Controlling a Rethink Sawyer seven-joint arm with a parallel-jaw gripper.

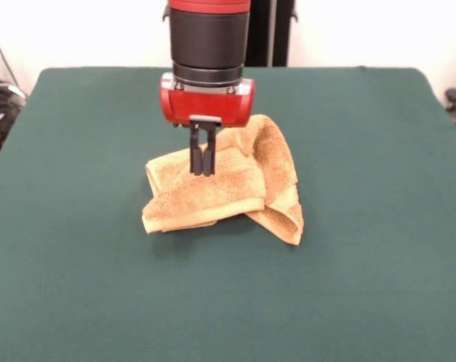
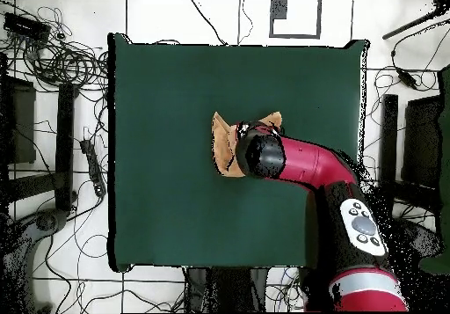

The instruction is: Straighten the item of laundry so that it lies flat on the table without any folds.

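The mustard-yellow terry towel (image 1: 235, 188) lies crumpled and folded over itself near the middle of the dark green table (image 1: 364, 286). One layer is doubled over at the front left, another fold runs down the right side. My gripper (image 1: 203, 172) hangs straight down over the towel's left part, its two black fingers (image 1: 195, 154) close together, tips a little above the towel. No cloth is pinched between them. In the overhead view the arm covers most of the towel (image 2: 225, 145); the gripper is hidden under the arm there. No tag shows.
The green table (image 2: 158, 205) extends widely around the towel on every side. Cables and equipment (image 2: 53, 55) lie on the floor beyond the table's edges in the overhead view.
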